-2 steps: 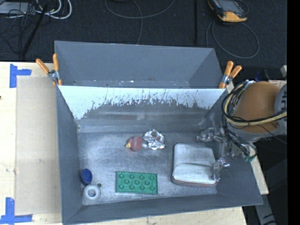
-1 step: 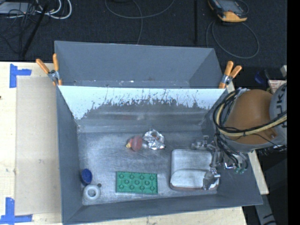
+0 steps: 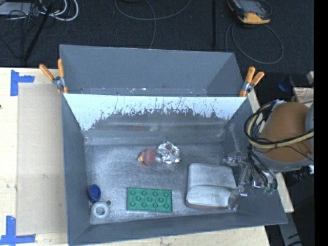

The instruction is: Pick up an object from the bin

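Closing now, your spread hand (image 3: 235, 181), at the right edge of the grey folded pad (image 3: 207, 186), may merely shove it leftward.

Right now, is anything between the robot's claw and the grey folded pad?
Nothing visible. The gripper is at the right edge of the grey folded pad; the green studded plate lies on its other side.

Bin (image 3: 148, 70) grey, far wall streaked white. Green studded block (image 3: 149, 199) at 6 o'clock; blue cap (image 3: 94, 192) at 8. Pink ball (image 3: 148, 157) and silver foil (image 3: 169, 152) at centre.
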Controlling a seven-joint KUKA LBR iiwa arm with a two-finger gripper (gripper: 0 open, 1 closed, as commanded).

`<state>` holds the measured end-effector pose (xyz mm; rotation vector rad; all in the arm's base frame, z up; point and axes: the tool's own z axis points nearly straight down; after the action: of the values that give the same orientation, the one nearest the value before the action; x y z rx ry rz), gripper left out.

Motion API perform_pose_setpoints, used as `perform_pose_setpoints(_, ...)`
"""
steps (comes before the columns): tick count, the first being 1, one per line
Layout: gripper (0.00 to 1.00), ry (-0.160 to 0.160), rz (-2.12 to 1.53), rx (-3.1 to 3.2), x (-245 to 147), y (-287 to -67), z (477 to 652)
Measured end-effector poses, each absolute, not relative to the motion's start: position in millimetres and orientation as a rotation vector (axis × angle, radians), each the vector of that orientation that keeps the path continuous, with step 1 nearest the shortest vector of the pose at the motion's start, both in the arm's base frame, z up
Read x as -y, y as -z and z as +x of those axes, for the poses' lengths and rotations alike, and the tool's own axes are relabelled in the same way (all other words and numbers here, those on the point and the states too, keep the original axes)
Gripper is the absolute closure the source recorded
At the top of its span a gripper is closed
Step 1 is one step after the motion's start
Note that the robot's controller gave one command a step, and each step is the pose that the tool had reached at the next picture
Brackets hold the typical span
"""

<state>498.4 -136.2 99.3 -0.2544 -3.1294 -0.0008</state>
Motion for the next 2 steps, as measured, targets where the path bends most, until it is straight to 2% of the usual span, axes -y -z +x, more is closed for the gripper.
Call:
perform_pose_setpoints(1, 0.0, -0.003, -0.609, 3.092, 117.8, -72.5, 495.7)
perform_pose_setpoints(2, 0.0, -0.012, -0.119, 3.175, 102.0, -74.6, 488.7)
